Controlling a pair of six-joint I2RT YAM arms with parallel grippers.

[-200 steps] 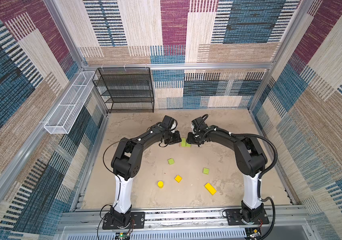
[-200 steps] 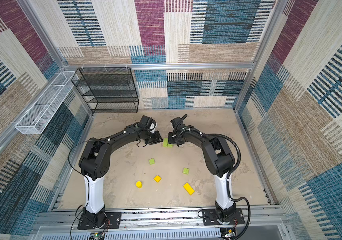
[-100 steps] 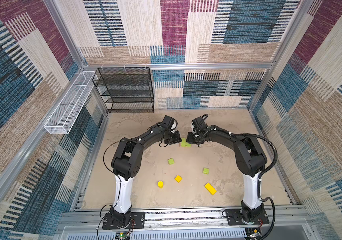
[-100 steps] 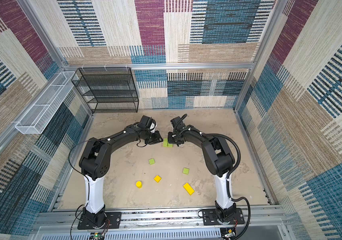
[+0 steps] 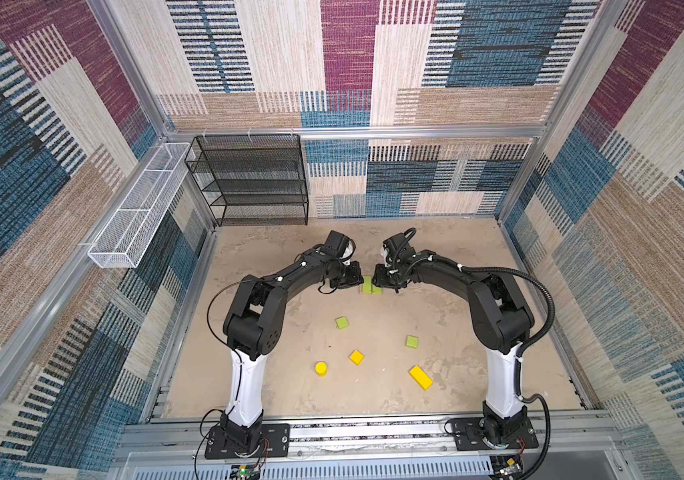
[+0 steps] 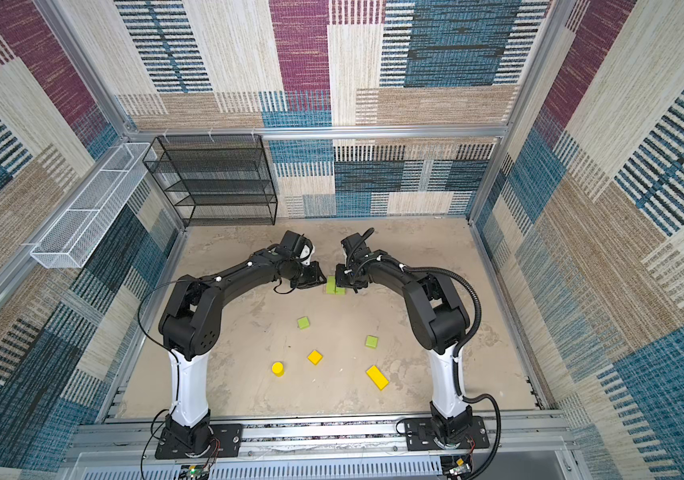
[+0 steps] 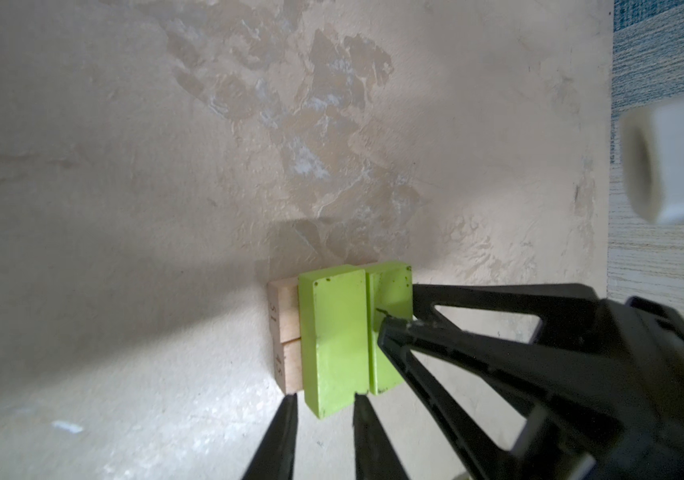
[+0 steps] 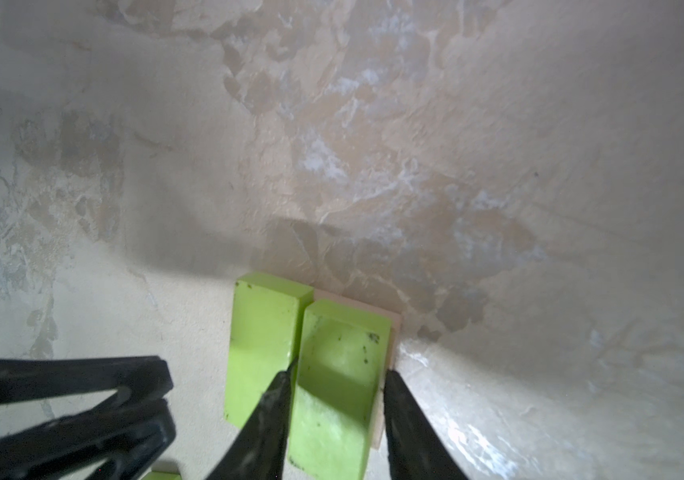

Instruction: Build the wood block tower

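Right tool [image 8: 339, 370] grips right green bar [image 8: 344, 332], flush alongside left green bar [image 8: 263, 332]; left tool [image 7: 324, 397], part-open, has its fingers around that bar's end.

A: Which colours are seen here?
B: Lime-green is seen on the long block [image 8: 340, 374], its twin [image 8: 265, 332] and two cubes [image 5: 342, 322]; yellow on the bar [image 5: 421, 377], the lone cube [image 5: 356, 357] and the cylinder [image 5: 320, 368]; pale tan on the planks [image 7: 286, 316].
A: And around them?
B: The table [image 5: 373, 324] is mottled beige; the walls [image 5: 348, 50] are striped in blue, maroon and cream.
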